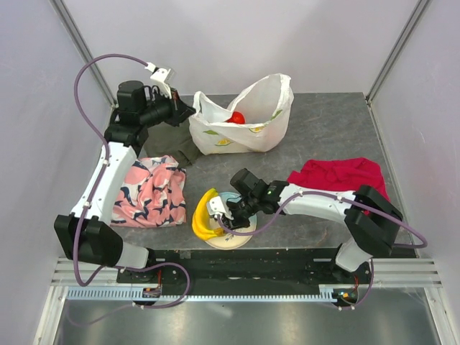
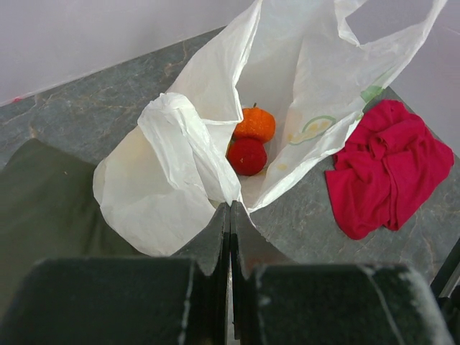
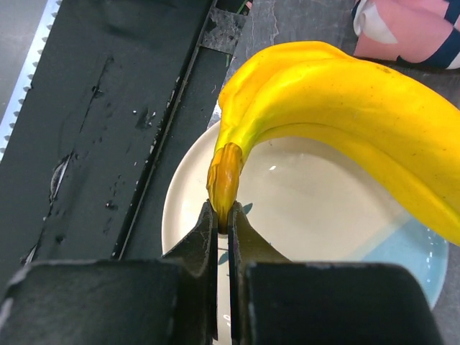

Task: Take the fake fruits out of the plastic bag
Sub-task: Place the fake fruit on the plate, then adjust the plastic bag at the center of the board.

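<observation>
The white plastic bag (image 1: 248, 136) stands open at the back of the table. My left gripper (image 1: 188, 111) is shut on its left rim, the thin film pinched between the tips (image 2: 230, 208). Inside the plastic bag (image 2: 172, 165) lie a ribbed orange fruit (image 2: 254, 123) and a red apple (image 2: 247, 156); the red one also shows from above (image 1: 236, 117). My right gripper (image 1: 228, 212) is shut on the stem of the yellow bananas (image 3: 338, 129), which hang just over the cream-and-blue plate (image 3: 309, 208). From above, the bananas (image 1: 205, 215) cover the plate's (image 1: 233, 241) left side.
A red cloth (image 1: 338, 175) lies right of the bag, behind my right arm. A pink patterned cloth (image 1: 149, 190) lies at the left, a dark green cloth (image 1: 172, 140) behind it. The black base rail (image 1: 244, 262) runs just in front of the plate.
</observation>
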`<state>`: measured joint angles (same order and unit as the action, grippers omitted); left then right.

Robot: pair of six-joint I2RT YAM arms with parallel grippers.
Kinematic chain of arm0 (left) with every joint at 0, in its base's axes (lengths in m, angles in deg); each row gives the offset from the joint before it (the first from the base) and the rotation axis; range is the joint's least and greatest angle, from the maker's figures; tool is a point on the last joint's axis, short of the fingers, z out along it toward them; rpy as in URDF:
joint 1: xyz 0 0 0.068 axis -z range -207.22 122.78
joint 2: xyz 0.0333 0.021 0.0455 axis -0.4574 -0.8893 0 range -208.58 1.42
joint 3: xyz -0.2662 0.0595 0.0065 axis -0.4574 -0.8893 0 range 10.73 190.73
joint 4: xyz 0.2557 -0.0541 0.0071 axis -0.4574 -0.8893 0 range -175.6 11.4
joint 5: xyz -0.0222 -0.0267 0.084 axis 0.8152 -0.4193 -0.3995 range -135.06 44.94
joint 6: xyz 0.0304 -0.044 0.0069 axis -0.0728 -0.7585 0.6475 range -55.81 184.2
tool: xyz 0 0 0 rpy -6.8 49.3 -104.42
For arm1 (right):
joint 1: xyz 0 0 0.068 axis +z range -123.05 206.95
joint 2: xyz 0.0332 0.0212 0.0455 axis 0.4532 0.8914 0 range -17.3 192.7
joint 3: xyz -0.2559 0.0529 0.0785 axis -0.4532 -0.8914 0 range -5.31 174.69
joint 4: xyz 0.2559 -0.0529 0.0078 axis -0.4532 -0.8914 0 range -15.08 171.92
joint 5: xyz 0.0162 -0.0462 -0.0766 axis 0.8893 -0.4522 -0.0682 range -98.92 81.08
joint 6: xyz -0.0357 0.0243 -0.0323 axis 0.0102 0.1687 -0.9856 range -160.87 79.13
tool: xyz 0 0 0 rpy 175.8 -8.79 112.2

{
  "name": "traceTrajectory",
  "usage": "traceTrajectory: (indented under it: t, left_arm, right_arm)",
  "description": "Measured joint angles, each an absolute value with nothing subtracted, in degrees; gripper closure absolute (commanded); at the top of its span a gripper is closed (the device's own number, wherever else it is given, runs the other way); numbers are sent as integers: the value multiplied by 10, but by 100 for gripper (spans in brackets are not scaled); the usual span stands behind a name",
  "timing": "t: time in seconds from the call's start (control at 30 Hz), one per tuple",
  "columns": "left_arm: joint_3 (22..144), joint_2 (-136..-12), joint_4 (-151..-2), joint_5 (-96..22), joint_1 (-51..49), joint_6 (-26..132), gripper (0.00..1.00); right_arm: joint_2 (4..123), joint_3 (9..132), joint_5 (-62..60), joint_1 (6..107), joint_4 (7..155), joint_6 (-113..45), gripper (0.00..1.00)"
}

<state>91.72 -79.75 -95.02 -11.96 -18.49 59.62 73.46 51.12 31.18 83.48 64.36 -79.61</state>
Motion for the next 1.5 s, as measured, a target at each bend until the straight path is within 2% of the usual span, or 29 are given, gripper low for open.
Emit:
traceTrajectory:
  t: [0.07,0.17,0.2,0.43,0.53,0.57,0.73,0.93,1.03,1.13,1.17,1.23,1.33,1.5]
  left_arm:
    - [915,-792,-952,-120,-185,597,98]
    - [911,-785,-955,-120,-185,598,99]
    - [909,-783,-957,-119,-185,598,98]
    - [898,-771,-961,-118,-185,598,98]
    - [890,-767,-961,-116,-185,598,98]
    - [887,-766,-961,-115,-185,598,98]
    - [880,-764,-961,-114,-185,598,98]
    - [832,-723,-957,-100,-185,583,98]
    - [782,-680,-961,-89,-185,577,98]
    - [744,-646,-969,-82,-185,578,98]
    - [735,-638,-976,-78,-185,579,98]
    - [725,-629,-990,-75,-184,581,98]
    - [718,-626,-1005,-75,-184,582,98]
    - [701,-627,-1030,-81,-183,590,99]
  right_arm:
    - [747,506,311,835,660,-790,95]
    - [757,495,311,835,682,-787,75]
    - [757,494,311,835,685,-786,65]
    - [777,488,284,835,685,-795,49]
    - [776,487,275,833,667,-802,27]
    - [775,487,273,833,661,-801,24]
    - [749,516,260,829,567,-817,25]
    - [666,693,237,757,435,-816,31]
    - [644,806,217,711,442,-790,37]
    - [644,859,192,682,494,-767,50]
    - [649,860,179,679,513,-764,56]
    - [672,857,152,674,548,-762,62]
    - [734,814,90,672,603,-769,64]
    - [779,670,18,634,594,-755,64]
